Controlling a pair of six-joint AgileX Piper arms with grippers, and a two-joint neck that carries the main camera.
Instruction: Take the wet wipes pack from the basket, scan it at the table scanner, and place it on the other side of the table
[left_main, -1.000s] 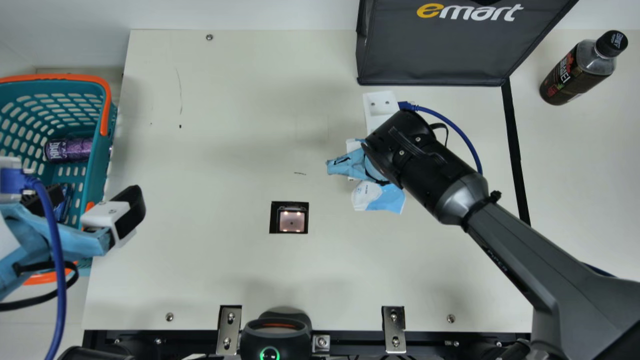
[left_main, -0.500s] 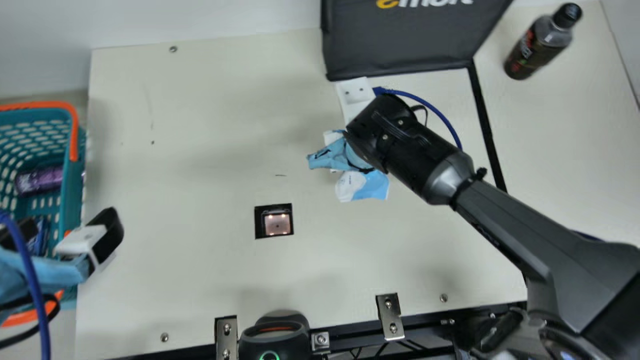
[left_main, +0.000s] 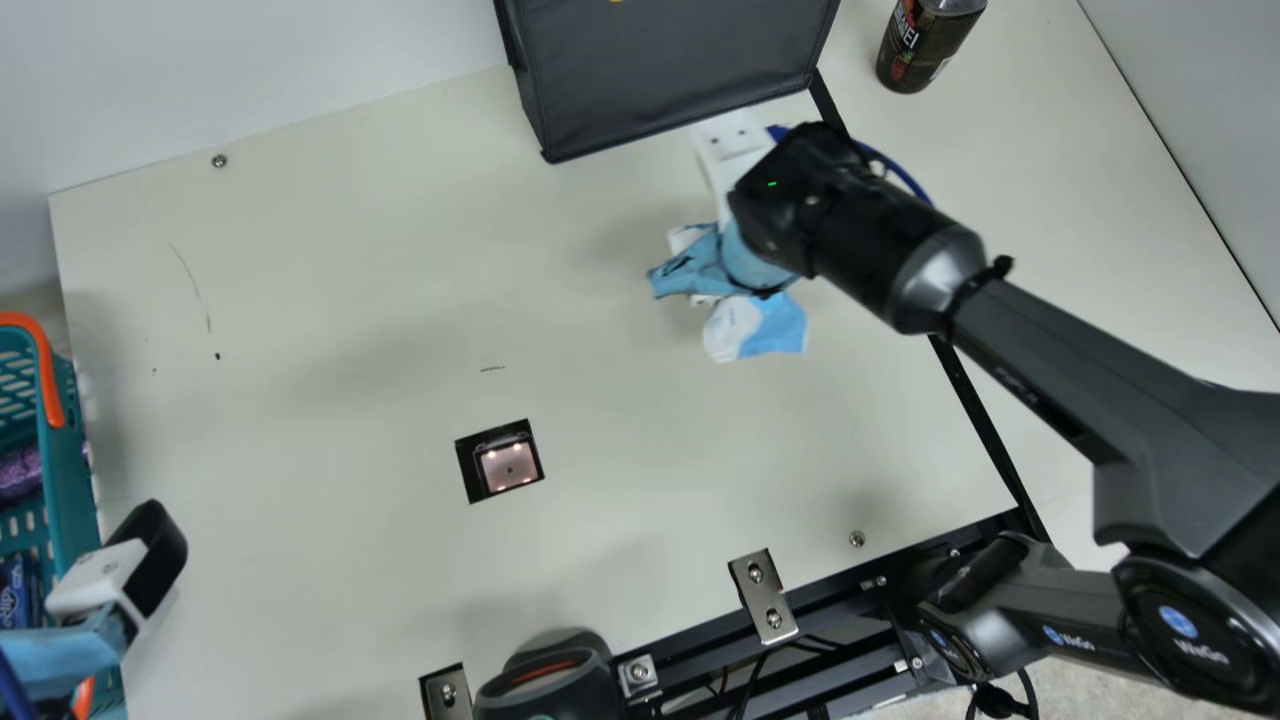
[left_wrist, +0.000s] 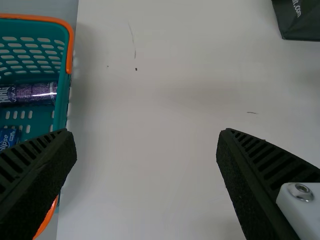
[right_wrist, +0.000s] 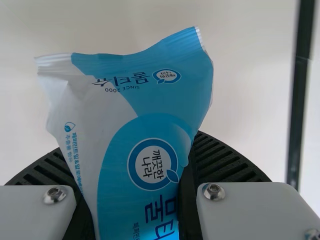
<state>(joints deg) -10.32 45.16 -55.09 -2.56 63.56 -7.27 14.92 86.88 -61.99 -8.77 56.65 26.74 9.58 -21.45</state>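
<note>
Right hand (left_main: 703, 267) has its two black fingers squeezed on the wipes (left_main: 757, 325), one finger on each side of the pack. The wipes are blue and white and a bit crinkled, and one end pokes out past the fingers. They are over the bench (left_main: 330, 270), to the right of the scanner (left_main: 509, 466) in the main view. I cannot tell if they touch the bench. The scanner is a little square window set in the bench, with small lights glowing in it.

Behind the wipes, at the back of the bench, stands a big black bag (left_main: 680, 75). A dark bottle (left_main: 925, 40) is past the bag, to its right. A black strip (left_main: 975, 410) runs down the bench on the right side of the wipes. A blue cord (left_main: 912, 182) curves beside the right hand.

Over on the left, the left hand (left_main: 108, 582) is wide open and has hold of nothing. One finger is over the basket (left_main: 70, 480) and the other is over the bench. The basket is green-blue with an orange rim. Inside it are a shiny purple can (left_wrist: 37, 92) and a small blue pack (left_wrist: 7, 137)
</note>
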